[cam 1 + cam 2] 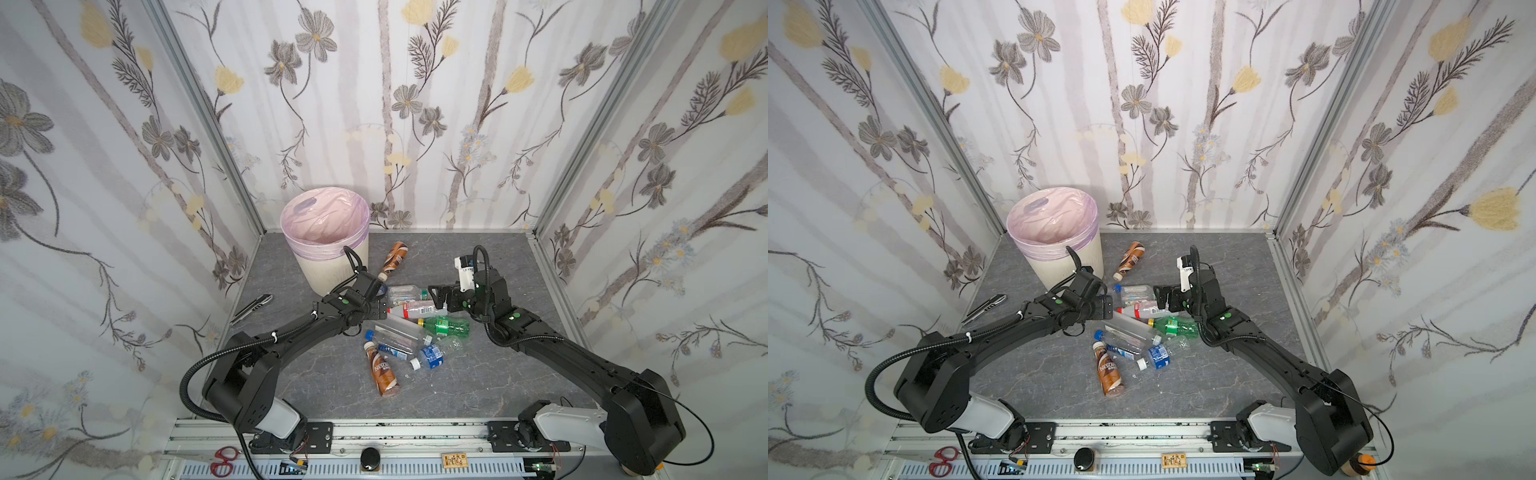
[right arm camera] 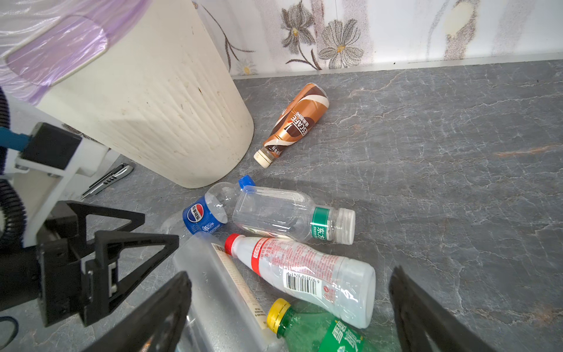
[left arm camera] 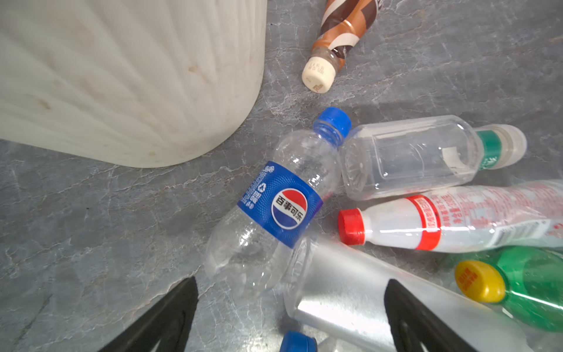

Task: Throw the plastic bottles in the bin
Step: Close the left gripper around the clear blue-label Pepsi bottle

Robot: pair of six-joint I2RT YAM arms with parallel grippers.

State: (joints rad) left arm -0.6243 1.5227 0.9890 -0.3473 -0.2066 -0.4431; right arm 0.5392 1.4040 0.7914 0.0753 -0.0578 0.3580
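Both the left gripper [image 3: 292, 282] and the right gripper [image 2: 291, 272] hang wide open and empty by the plastic bottles [image 1: 409, 328] heaped just beside the bin [image 1: 328, 272]; grabbing together, they could bump, or pinch two bottles.

free: bare gray table [image 1: 457, 386] in front and back right | in the way: big bin [image 1: 328, 270] back left, bottle pile [image 1: 399, 332] in the middle, brown coffee bottle [image 1: 395, 257] beside the bin | box cutter [image 1: 252, 308] by left wall [image 1: 145, 270]
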